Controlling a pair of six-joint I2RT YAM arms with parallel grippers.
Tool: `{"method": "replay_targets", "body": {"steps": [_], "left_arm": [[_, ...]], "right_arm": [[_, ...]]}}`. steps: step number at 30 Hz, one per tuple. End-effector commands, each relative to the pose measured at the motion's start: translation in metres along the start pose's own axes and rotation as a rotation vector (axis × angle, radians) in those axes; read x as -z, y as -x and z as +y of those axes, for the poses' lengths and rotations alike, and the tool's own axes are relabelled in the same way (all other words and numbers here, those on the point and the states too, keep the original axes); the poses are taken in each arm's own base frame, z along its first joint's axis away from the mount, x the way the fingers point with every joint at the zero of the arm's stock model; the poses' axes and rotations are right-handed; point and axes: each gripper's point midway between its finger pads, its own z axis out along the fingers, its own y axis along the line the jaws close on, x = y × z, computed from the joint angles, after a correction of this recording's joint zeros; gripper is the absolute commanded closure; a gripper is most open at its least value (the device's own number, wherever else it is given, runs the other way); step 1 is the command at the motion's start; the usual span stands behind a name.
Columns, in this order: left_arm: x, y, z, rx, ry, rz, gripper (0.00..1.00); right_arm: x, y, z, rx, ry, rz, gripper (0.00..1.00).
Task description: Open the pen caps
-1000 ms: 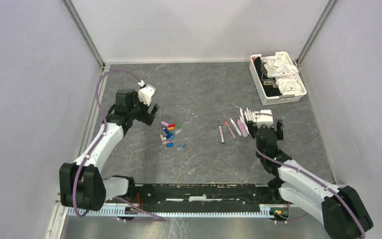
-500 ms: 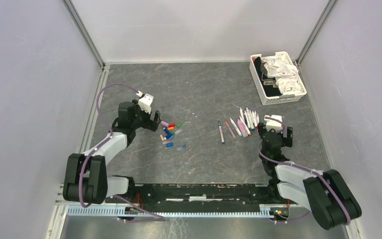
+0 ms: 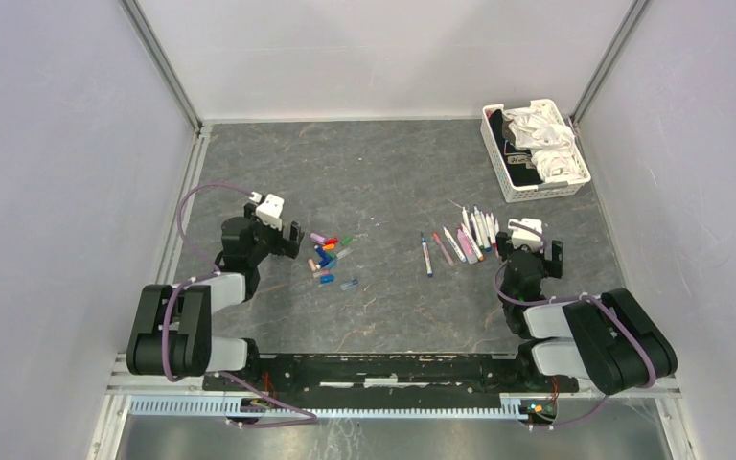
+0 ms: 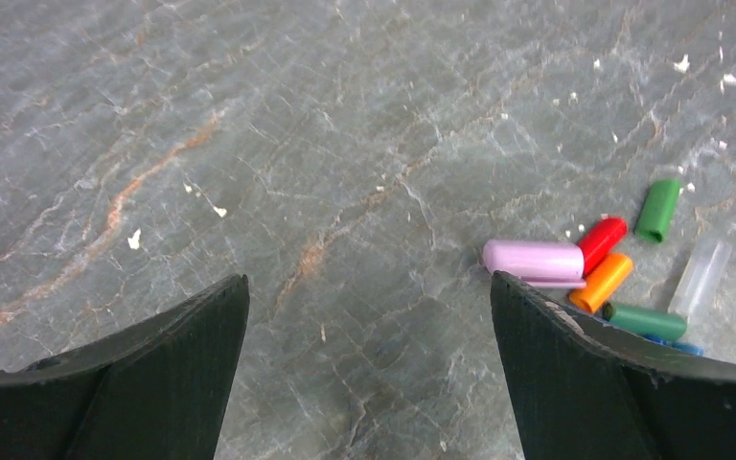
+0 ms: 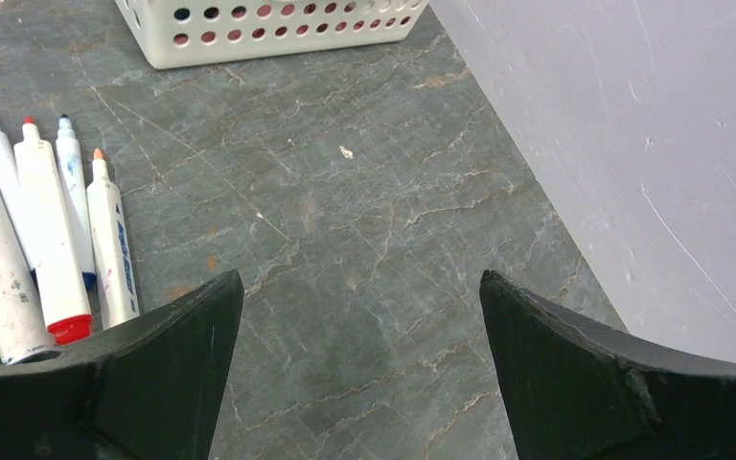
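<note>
The pen caps (image 3: 328, 256) lie in a loose cluster left of the table's middle. The left wrist view shows a pink cap (image 4: 533, 260), a red one (image 4: 602, 241), an orange one (image 4: 602, 281), two green ones (image 4: 658, 209) and a clear one (image 4: 701, 276). My left gripper (image 3: 287, 238) (image 4: 368, 278) is open over bare table just left of them, its right finger next to the pink cap. My right gripper (image 3: 528, 246) (image 5: 360, 275) is open and empty, just right of the row of uncapped white pens (image 3: 465, 240) (image 5: 48, 240).
A white slotted basket (image 3: 510, 182) (image 5: 268, 34) holding crumpled white cloth stands at the back right. The enclosure's right wall (image 5: 632, 144) is close beside my right gripper. Both arms reach forward from their bases.
The left gripper moved nearer and lower beside the caps. The right gripper moved off the pens to their right, and its jaws widened.
</note>
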Motion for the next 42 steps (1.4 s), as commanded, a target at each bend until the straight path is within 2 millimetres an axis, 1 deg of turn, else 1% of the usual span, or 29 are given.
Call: {"method": "replay_targets", "body": {"steps": [1, 2, 3, 5, 8, 9, 10, 12, 13, 14, 15, 16, 17, 18, 19, 20, 21, 22, 24, 25, 42], "left_arm": [[-0.005, 0.037, 0.019, 0.043, 0.082, -0.177, 0.0], [-0.006, 0.041, 0.022, 0.053, 0.093, -0.197, 0.0], [-0.008, 0.043, 0.022, 0.066, 0.095, -0.211, 0.0], [-0.01, 0.038, 0.026, 0.08, 0.116, -0.201, 0.0], [-0.004, 0.035, 0.025, 0.075, 0.129, -0.244, 0.0], [-0.001, 0.036, 0.026, 0.075, 0.142, -0.264, 0.0], [0.002, 0.036, 0.027, 0.075, 0.156, -0.268, 0.0], [0.009, 0.031, 0.03, 0.081, 0.193, -0.283, 0.0], [0.013, 0.034, 0.03, 0.061, 0.201, -0.327, 0.0], [0.015, 0.027, 0.028, 0.081, 0.211, -0.336, 0.0], [0.019, 0.032, 0.028, 0.073, 0.217, -0.366, 0.0], [0.017, 0.025, 0.028, 0.074, 0.213, -0.321, 0.0], [0.012, 0.022, 0.031, 0.084, 0.217, -0.286, 0.0], [0.008, 0.025, 0.036, 0.103, 0.236, -0.29, 0.0], [0.003, 0.028, 0.04, 0.114, 0.242, -0.292, 0.0], [0.001, 0.024, 0.039, 0.12, 0.236, -0.267, 0.0], [0.0, 0.023, 0.039, 0.117, 0.234, -0.258, 0.0], [0.0, 0.024, 0.038, 0.119, 0.229, -0.261, 0.0], [0.002, 0.024, 0.045, 0.13, 0.239, -0.268, 0.0], [0.002, 0.024, 0.045, 0.13, 0.238, -0.267, 0.0], [0.001, 0.024, 0.045, 0.131, 0.23, -0.265, 0.0]], "right_arm": [[-0.004, 0.021, -0.008, -0.07, -0.039, -0.089, 0.02], [-0.002, 0.019, -0.011, -0.084, -0.046, -0.096, 0.02], [-0.002, 0.021, -0.013, -0.097, -0.045, -0.115, 0.02], [-0.007, 0.018, -0.005, -0.094, -0.002, -0.094, 0.02], [-0.009, 0.016, -0.006, -0.123, 0.028, -0.1, 0.02], [-0.009, 0.02, -0.008, -0.136, 0.024, -0.117, 0.02], [-0.003, 0.014, -0.011, -0.132, 0.028, -0.116, 0.02], [0.004, 0.014, -0.017, -0.158, 0.024, -0.146, 0.02], [0.009, 0.014, -0.017, -0.158, 0.037, -0.166, 0.02], [0.011, 0.018, -0.016, -0.159, 0.053, -0.188, 0.02], [0.012, 0.019, -0.013, -0.148, 0.075, -0.196, 0.02], [0.013, 0.021, -0.007, -0.129, 0.116, -0.209, 0.02], [0.016, 0.02, -0.004, -0.121, 0.139, -0.222, 0.02], [0.019, 0.023, -0.008, -0.133, 0.136, -0.252, 0.02], [0.024, 0.032, -0.015, -0.14, 0.122, -0.302, 0.02], [0.023, 0.03, -0.012, -0.136, 0.128, -0.291, 0.02], [0.019, 0.021, -0.006, -0.124, 0.14, -0.24, 0.02], [0.012, 0.019, -0.001, -0.117, 0.146, -0.21, 0.02], [0.006, 0.019, -0.002, -0.141, 0.147, -0.207, 0.02], [0.004, 0.015, -0.001, -0.148, 0.158, -0.188, 0.02], [0.004, 0.015, -0.002, -0.15, 0.16, -0.19, 0.02]]}}
